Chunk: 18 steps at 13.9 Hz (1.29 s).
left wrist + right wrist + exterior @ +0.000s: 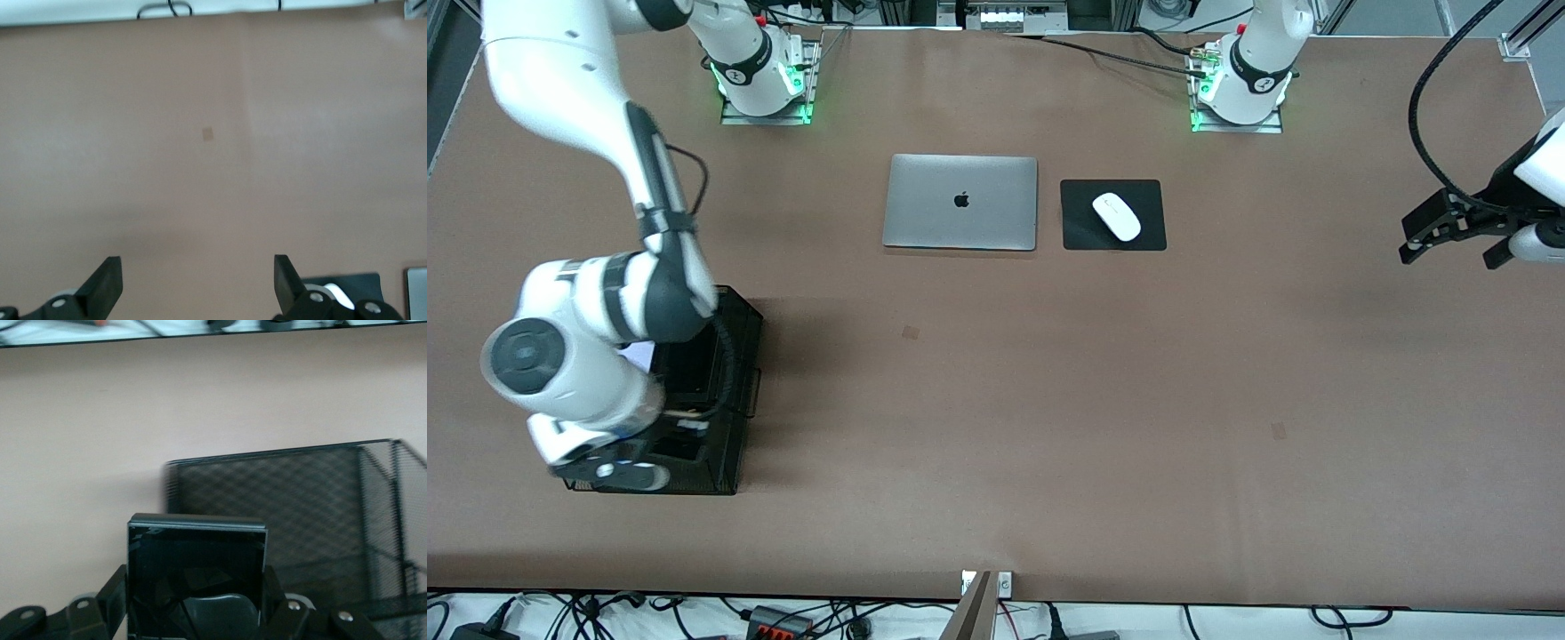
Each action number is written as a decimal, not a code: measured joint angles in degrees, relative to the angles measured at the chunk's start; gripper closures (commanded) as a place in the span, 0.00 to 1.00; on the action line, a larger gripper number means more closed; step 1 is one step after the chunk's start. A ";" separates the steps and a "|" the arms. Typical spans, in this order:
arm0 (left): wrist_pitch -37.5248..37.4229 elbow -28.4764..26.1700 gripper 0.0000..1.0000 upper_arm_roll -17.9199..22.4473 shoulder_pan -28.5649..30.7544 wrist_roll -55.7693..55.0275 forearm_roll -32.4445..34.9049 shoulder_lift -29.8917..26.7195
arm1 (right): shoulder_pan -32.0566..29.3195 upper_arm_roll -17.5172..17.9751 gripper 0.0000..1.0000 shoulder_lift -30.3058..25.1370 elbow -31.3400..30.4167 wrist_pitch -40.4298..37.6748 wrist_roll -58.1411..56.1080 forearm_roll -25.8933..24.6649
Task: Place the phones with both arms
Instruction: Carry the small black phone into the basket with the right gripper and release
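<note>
In the right wrist view a small squarish black phone (197, 553) stands upright in my right gripper (197, 587), which is shut on its two sides. It hangs beside and over a black mesh basket (320, 500). Seen from the front, the right arm's wrist covers that basket (734, 391) at the right arm's end of the table and hides the fingers. A pale lilac patch (636, 356) shows in the basket under the arm. My left gripper (1451, 253) waits open over bare table at the left arm's end, nothing between its fingers (110, 283).
A shut silver laptop (960, 202) lies mid-table near the bases. Beside it, toward the left arm's end, a white mouse (1116, 216) sits on a black pad (1152, 231). Brown paper covers the table. Cables run along the edge nearest the front camera.
</note>
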 measured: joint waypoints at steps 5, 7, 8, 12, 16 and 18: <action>-1.42 0.00 0.00 -0.11 -0.01 0.00 0.00 0.01 | -5.04 0.02 0.73 4.15 -0.01 5.28 -4.66 -0.01; -1.59 0.00 0.00 -0.06 0.01 0.00 0.00 0.01 | -5.74 0.04 0.73 5.84 -0.02 6.13 -5.09 -0.01; -1.63 0.00 0.00 -0.06 0.01 0.00 0.00 0.01 | -5.77 0.05 0.73 6.47 -0.10 6.13 -5.28 -0.01; -1.63 0.00 0.00 -0.06 0.00 0.04 0.00 0.01 | -5.77 0.19 0.73 7.42 -1.02 5.87 -7.16 -0.01; -1.63 0.00 0.00 -0.08 -0.01 0.05 0.00 0.01 | -5.77 0.22 0.63 7.20 -0.97 3.40 -12.74 -0.01; -1.63 0.00 0.00 -0.08 -0.01 0.05 0.00 0.01 | -5.77 0.24 0.00 7.14 -0.95 2.64 -13.38 0.00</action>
